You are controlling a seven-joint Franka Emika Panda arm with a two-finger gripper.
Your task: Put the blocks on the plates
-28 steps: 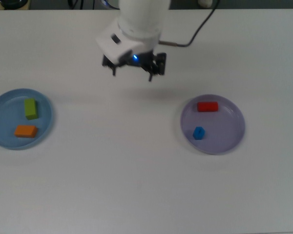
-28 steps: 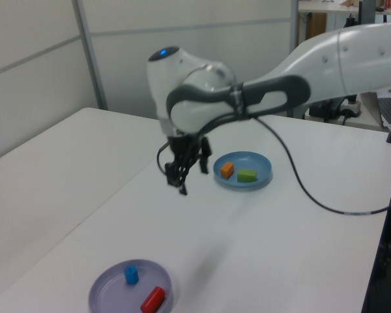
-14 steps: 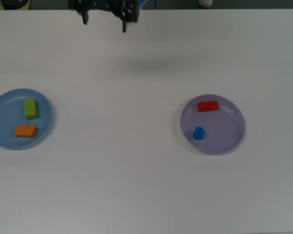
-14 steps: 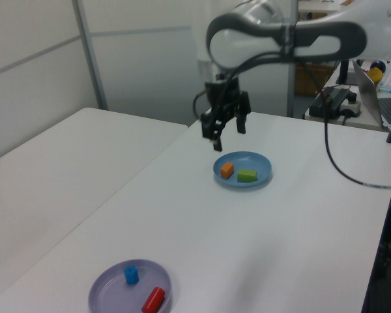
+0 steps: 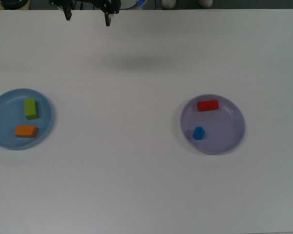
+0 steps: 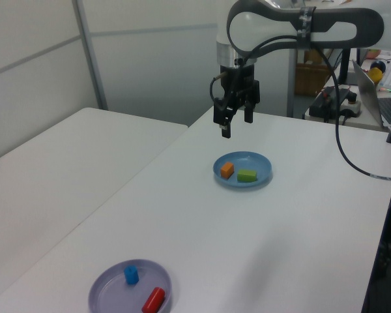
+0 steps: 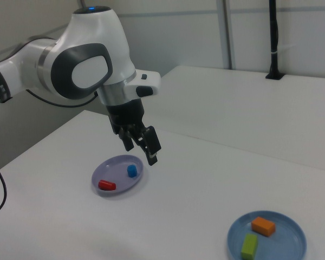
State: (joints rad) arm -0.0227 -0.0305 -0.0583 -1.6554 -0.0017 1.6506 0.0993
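Gripper [image 6: 232, 122]: raised above the table [image 5: 136, 185], fingers apart, empty. Plates: two. Blue plate [image 5: 0, 139] holds green block [image 5: 31, 108] and orange block [image 5: 26, 130]; lavender plate [image 5: 229, 136] holds red block [image 5: 207, 105] and blue block [image 5: 198, 132].

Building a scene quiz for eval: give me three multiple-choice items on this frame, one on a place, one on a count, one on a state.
1. Where is the red block?
A. on the light blue plate
B. on the lavender plate
C. on the bare table

2. How many blocks lie on the light blue plate?
A. one
B. two
C. four

3. What is the gripper doing?
A. hanging open and empty above the table
B. clamped on the green block
C. resting on the lavender plate

Answers:
1 B: the red block lies beside the blue block on the lavender plate.
2 B: the green block and orange block sit on the light blue plate.
3 A: the gripper holds nothing, fingers apart.
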